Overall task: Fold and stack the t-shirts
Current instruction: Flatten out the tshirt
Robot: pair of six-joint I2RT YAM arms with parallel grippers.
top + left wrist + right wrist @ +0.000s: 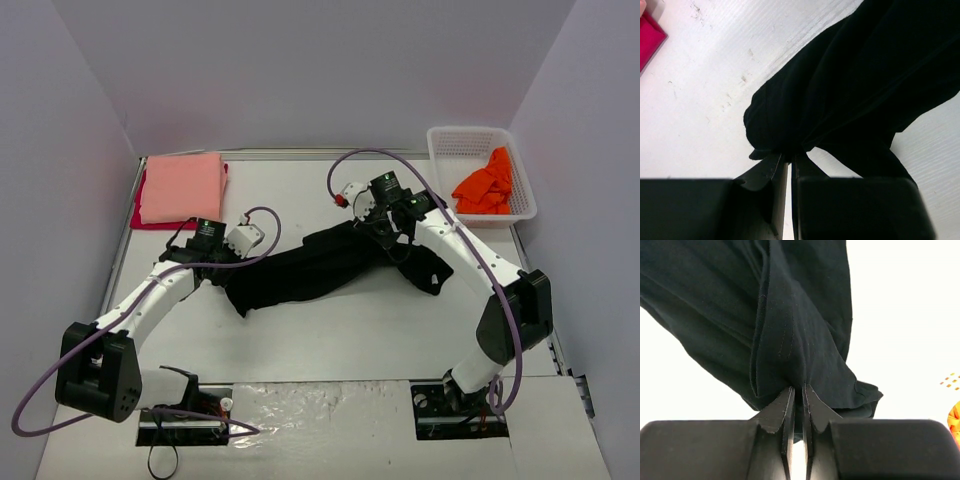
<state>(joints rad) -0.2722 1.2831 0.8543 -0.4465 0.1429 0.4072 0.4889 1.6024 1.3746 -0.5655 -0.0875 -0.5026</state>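
The black t-shirt (315,268) hangs stretched and bunched between both grippers over the table's middle. My left gripper (238,268) is shut on its left end; in the left wrist view the cloth (850,90) is pinched at the fingertips (789,156). My right gripper (385,232) is shut on it right of its middle, with cloth (790,315) gathered at the fingertips (799,389). A folded salmon-pink t-shirt (183,186) lies on a red one (140,215) at the back left. The orange t-shirt (486,184) lies crumpled in the basket.
A white mesh basket (480,140) stands at the back right corner. The red shirt's corner (650,40) shows in the left wrist view. Purple walls close in the table on three sides.
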